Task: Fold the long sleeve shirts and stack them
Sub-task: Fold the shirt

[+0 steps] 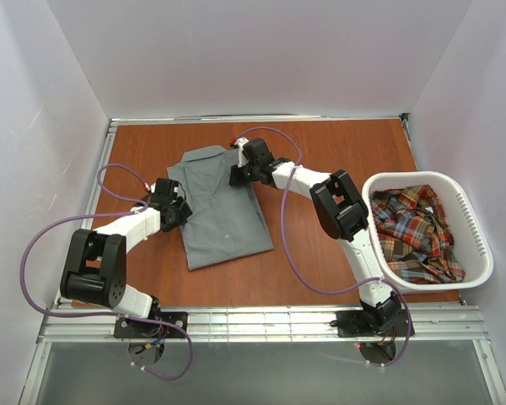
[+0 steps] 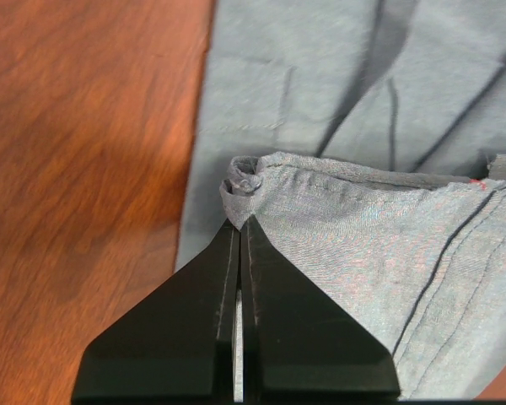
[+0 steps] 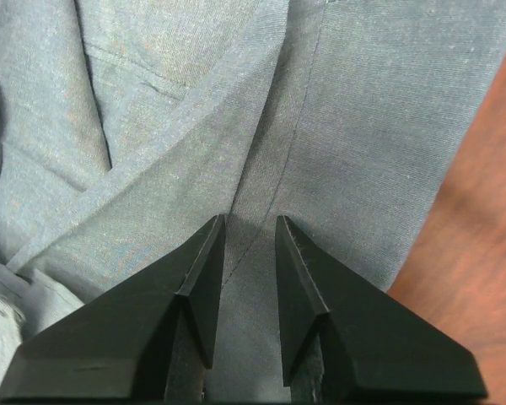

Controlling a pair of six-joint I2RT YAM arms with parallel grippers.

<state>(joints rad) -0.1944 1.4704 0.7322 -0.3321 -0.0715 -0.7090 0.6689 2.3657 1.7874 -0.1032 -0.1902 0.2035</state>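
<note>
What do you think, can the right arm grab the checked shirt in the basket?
Probably yes. The basket is open on top beside that arm and nothing covers the plaid shirt, though the right gripper is nearly shut now, down on the grey shirt.

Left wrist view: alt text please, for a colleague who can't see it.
The left gripper, jaws closed, pinches a folded corner of the grey shirt, with more of the shirt lying flat beyond it. Brown wooden table fills the left side.
</note>
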